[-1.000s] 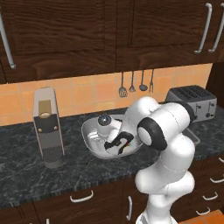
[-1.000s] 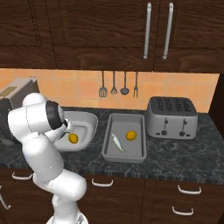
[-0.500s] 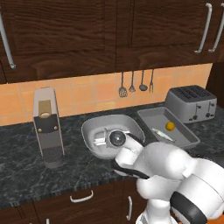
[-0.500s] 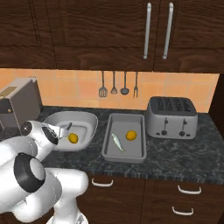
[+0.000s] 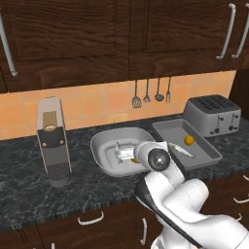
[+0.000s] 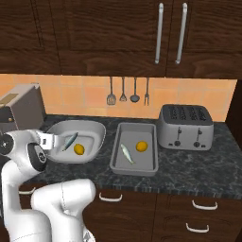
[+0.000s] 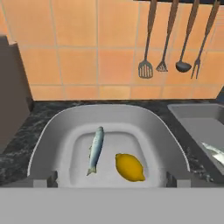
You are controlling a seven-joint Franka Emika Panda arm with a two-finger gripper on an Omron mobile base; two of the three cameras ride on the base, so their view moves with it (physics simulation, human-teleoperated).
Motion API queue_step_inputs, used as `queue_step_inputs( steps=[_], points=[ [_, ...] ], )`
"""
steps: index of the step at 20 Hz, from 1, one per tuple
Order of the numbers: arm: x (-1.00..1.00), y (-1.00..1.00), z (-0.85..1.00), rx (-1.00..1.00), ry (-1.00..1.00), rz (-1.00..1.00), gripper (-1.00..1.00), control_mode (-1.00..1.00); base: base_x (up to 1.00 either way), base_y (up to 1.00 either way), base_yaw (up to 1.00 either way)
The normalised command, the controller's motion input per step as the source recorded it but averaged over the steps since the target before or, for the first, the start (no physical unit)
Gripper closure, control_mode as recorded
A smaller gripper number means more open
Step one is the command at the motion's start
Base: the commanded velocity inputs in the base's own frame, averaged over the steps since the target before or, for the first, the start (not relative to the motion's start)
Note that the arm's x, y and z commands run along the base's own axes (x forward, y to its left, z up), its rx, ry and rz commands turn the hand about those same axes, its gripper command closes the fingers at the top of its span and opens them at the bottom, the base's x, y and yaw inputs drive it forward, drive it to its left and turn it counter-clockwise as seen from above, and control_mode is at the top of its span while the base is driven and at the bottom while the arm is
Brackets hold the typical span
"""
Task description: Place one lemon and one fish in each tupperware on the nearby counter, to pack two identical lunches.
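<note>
Two pale-grey tupperware tubs stand side by side on the dark speckled counter [image 5: 29,194]. In the left tub [image 7: 48,140] a silver fish [image 7: 95,150] lies beside a lemon [image 7: 129,167]; the same fish [image 6: 70,141] and lemon [image 6: 79,149] show in the right base view. The right tub [image 6: 118,165] also holds a fish [image 6: 126,153] and a lemon [image 6: 141,146]. My gripper [image 7: 112,180] hovers at the near rim of the left tub, looking into it, open, its fingertips [image 7: 52,178] wide apart and holding nothing.
A silver toaster [image 6: 185,126] stands right of the right tub. A tall coffee machine [image 5: 52,141] stands left of the left tub. Kitchen utensils [image 7: 175,43] hang on the orange tiled wall behind. Dark cupboards hang above, with drawers below the counter edge.
The hand has come up out of the left tub and drawn back to its near rim as the arm folded low. The fish now lies loose beside the lemon.
</note>
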Motion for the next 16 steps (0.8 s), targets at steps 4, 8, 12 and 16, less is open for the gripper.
queue_step_inputs(
  steps=[4, 8, 12, 16],
  points=[
    [-0.76, -1.0, 1.0, 0.17, -0.36, 0.14, -1.0, -1.0, 0.0, 0.0, 0.0],
    [-0.06, -0.75, 0.74, 0.33, -0.17, -0.04, -1.0, -1.0, 0.0, 0.0, 0.0],
    [0.0, -0.08, 0.0, 0.06, 0.0, 0.0, -1.0, -1.0, 0.0, 0.0, 0.0],
    [-0.53, -0.15, -0.03, 0.1, -0.48, 0.03, -1.0, -1.0, 0.0, 0.0, 0.0]
  ],
)
